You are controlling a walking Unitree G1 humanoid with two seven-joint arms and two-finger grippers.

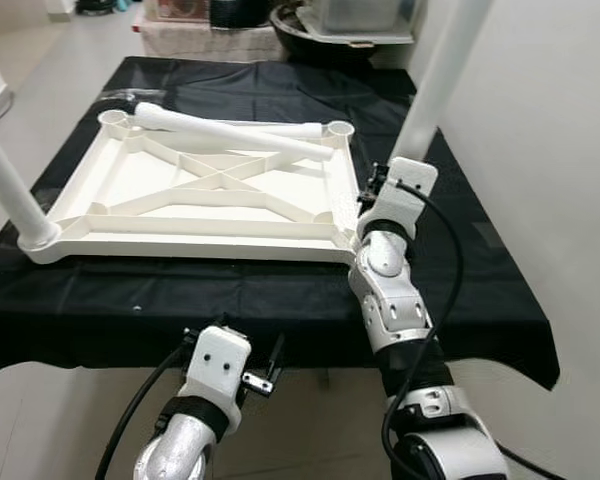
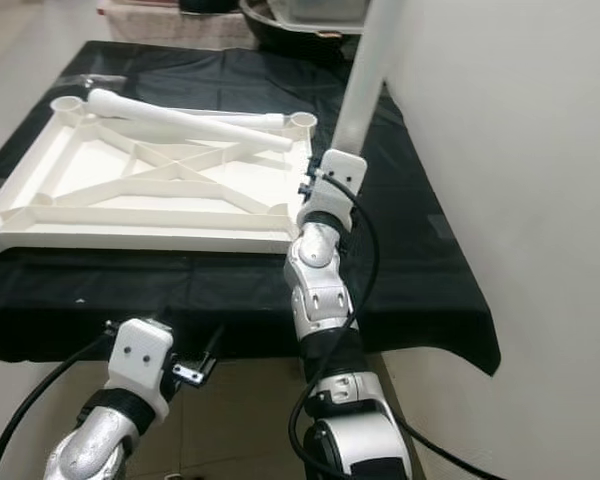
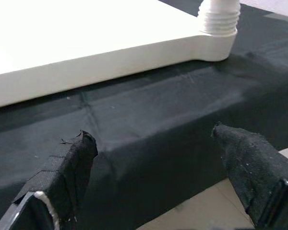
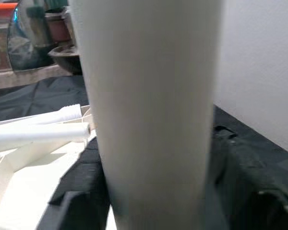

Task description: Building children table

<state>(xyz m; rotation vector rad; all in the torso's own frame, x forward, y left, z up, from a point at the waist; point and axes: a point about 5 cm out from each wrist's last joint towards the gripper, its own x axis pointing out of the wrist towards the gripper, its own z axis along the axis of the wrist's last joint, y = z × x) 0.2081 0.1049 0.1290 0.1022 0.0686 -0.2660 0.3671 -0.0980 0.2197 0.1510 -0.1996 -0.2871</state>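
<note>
The upper end of the upright white leg (image 1: 442,75) is cut off by the top edge of both eye views, and its lower end is hidden behind the right gripper (image 1: 372,200) and wrist. A second upright leg (image 1: 8,185) at the near-left corner is likewise cut off by the frame's edge. The things at the far end of the table, a dark bowl (image 1: 310,40) and a clear container (image 1: 365,18), are only partly seen.

In the right wrist view the leg is seen close and blurred, standing between the two black fingers (image 4: 79,191), which are closed against its sides; two loose legs (image 4: 38,127) are seen behind it. In the left wrist view the left gripper's fingers (image 3: 62,177) are spread wide with nothing between them, in front of the draped black cloth (image 3: 149,143), and a threaded leg end (image 3: 220,19) is seen seated in a tabletop corner.

The white plastic tabletop (image 1: 200,190) is laid upside down on the cloth-covered table, its cross-braced ribs facing up, with round sockets at the corners. The loose legs are laid across its far edge. The left gripper (image 1: 248,365) is held low, just off the table's near edge.
</note>
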